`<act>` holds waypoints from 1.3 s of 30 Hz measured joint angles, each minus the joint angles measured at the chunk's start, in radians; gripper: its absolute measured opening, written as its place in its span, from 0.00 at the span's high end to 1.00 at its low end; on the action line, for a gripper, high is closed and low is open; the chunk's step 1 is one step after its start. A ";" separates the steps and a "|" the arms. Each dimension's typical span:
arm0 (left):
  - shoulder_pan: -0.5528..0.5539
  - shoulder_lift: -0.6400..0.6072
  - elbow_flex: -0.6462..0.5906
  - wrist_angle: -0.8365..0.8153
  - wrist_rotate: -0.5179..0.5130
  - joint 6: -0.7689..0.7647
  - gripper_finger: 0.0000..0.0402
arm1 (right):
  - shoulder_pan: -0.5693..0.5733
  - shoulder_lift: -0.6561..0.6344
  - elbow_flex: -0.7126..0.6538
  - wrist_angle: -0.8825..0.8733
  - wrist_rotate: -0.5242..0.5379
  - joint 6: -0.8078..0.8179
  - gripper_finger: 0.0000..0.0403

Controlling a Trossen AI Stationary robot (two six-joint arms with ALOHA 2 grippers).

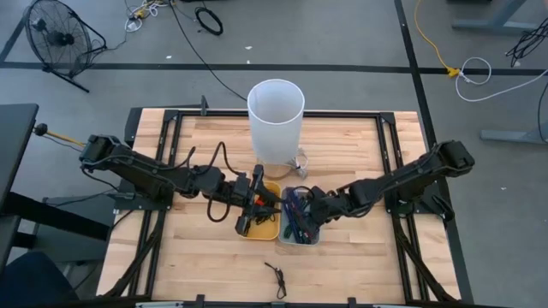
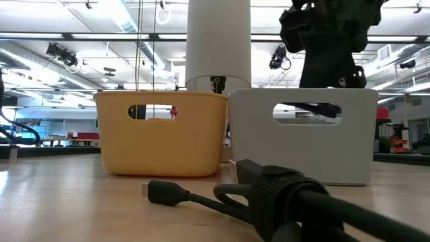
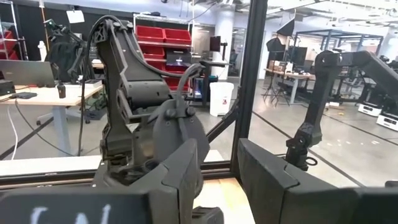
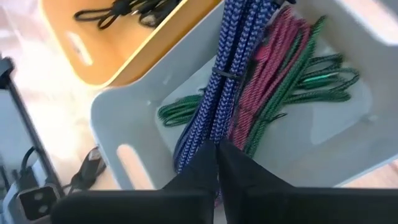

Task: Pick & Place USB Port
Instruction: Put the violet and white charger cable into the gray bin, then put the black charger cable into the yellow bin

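Observation:
A white bin [image 4: 134, 158] holds bundled braided cables: blue [image 4: 227, 74], pink [image 4: 267, 74] and green [image 4: 311, 78]. A yellow bin [image 1: 267, 229] beside it holds black cables [image 4: 124, 11]. My right gripper [image 4: 217, 163] reaches down into the white bin [image 1: 310, 239] and is shut on nothing, above the blue bundle. My left gripper [image 3: 217, 180] hovers open over the yellow bin [image 2: 161, 131], its fingers pointing level toward the right arm. A loose black cable [image 1: 276, 279] lies on the table near the front edge; its plug [image 2: 164, 193] shows in the low view. My right gripper holds nothing between its two shut fingers, coming from above and slanting down into the white bin. The fingers are above the blue bundle. The bundle rests inside the bin, against the pink and green cables.
A tall white cylinder [image 1: 276, 120] stands just behind the two bins, toward the table's far edge. The two grippers are close together over the bins. Bare wood lies to the left, right and front of the bins.

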 joint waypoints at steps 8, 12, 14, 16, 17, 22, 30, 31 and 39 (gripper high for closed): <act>-0.001 0.000 0.000 -0.001 0.000 0.000 0.70 | -0.001 0.000 0.000 0.000 -0.002 -0.011 0.82; 0.000 0.000 0.000 -0.009 0.004 0.000 0.70 | -0.008 -0.001 0.000 0.000 -0.003 -0.073 0.76; -0.002 0.000 0.000 -0.046 0.040 -0.001 0.70 | -0.015 -0.006 0.000 0.002 -0.002 -0.107 0.75; -0.004 0.000 0.000 -0.117 0.092 -0.001 0.70 | -0.022 -0.011 0.000 0.013 -0.002 -0.135 0.74; -0.010 0.000 0.000 -0.162 0.111 -0.001 0.70 | -0.027 -0.014 0.000 0.012 -0.002 -0.146 0.74; -0.056 0.005 0.000 -0.380 0.101 0.050 0.70 | -0.039 -0.025 0.000 0.053 -0.006 -0.165 0.74; -0.199 0.044 0.000 -0.484 -0.027 0.242 0.70 | -0.039 -0.060 0.000 0.146 -0.074 -0.214 0.74; -0.213 0.057 0.000 -0.481 -0.033 0.259 0.70 | -0.039 -0.068 0.000 0.157 -0.082 -0.218 0.74; -0.288 0.191 0.000 -0.484 -0.057 0.288 0.70 | -0.028 -0.123 0.000 0.245 -0.085 -0.263 0.74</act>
